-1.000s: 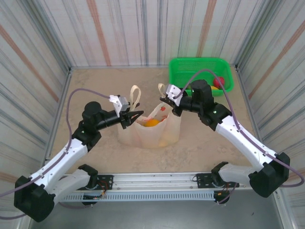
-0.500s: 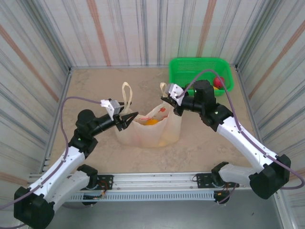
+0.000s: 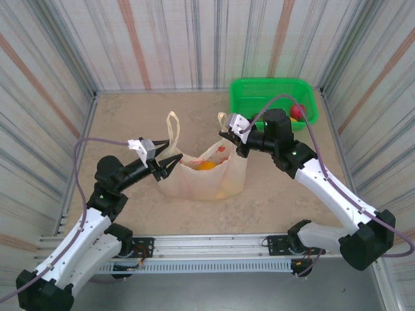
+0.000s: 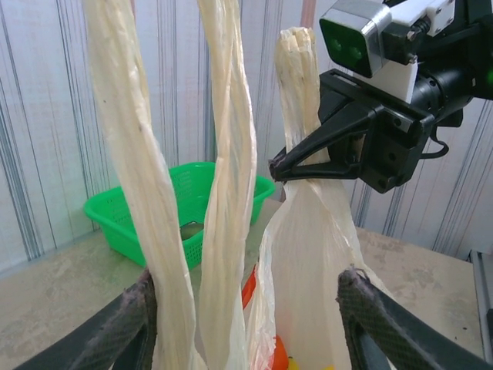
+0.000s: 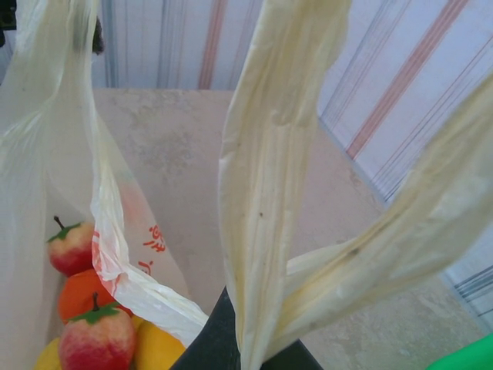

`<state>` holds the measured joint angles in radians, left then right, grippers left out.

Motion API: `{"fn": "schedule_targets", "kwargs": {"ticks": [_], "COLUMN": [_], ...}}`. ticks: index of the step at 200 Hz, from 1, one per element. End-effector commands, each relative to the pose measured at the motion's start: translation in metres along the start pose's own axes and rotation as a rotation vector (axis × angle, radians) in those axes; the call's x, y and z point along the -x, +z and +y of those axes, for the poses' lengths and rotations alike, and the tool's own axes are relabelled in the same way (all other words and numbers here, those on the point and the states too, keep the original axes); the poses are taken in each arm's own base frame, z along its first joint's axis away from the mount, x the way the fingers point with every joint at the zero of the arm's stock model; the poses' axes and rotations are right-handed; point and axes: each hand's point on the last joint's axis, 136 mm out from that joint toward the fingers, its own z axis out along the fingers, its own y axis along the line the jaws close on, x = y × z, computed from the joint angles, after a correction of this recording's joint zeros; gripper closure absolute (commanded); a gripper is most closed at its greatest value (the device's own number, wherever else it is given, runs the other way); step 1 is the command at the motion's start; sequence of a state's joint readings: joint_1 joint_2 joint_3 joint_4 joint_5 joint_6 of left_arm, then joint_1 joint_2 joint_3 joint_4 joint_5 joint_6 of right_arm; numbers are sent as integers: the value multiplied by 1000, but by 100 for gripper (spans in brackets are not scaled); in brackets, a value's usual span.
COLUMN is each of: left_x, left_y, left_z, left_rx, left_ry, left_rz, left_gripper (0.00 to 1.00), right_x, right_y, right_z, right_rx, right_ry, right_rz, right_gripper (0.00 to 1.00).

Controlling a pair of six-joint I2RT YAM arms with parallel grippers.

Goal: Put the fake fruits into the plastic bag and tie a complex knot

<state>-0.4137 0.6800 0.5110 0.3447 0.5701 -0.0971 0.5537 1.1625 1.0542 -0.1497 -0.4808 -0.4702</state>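
1. We see the plastic bag (image 3: 206,178) standing upright in the middle of the tabletop (image 3: 130,116), its mouth open, between the two arms.
2. The fake fruits (image 5: 85,297) lie low inside it: two red apple-like pieces with green leaves, an orange round and some yellow pieces.
3. Our right end effector (image 3: 227,137) is clenched on the right handle (image 5: 269,154). It pinches the gathered strip and holds it upright above the bag's right side.
4. Our left end effector (image 4: 248,287) is released, its jaws spread wide. The two strands of the left handle loop (image 4: 223,169) rise between them, and the left strand is just beside the left finger (image 4: 127,327).
5. The green basket (image 3: 272,97) sits in the far right corner, well apart from the bag, with a red fruit (image 3: 298,111) at its right end.
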Motion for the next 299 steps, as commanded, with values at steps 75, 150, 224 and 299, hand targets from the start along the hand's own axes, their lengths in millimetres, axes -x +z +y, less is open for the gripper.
{"fn": "schedule_targets", "kwargs": {"ticks": [75,150,224,299], "left_x": [-11,-14,-37,-35], "left_y": [3,35,48,51], "left_z": [1,-6,-17,-8], "left_rx": [-37,-212,-256,-213], "left_ry": [-55,-156,-207,-205], "left_rz": [36,257,442,412], "left_gripper": [97,100,100,69], "right_x": [17,17,-5,-13], "right_y": [2,41,69,76], "right_z": [18,57,50,58], "right_rx": [82,105,34,57], "right_ry": [-7,-234,-410,-452], "right_rz": [-42,82,310,345], "right_gripper": [100,100,100,100]}}
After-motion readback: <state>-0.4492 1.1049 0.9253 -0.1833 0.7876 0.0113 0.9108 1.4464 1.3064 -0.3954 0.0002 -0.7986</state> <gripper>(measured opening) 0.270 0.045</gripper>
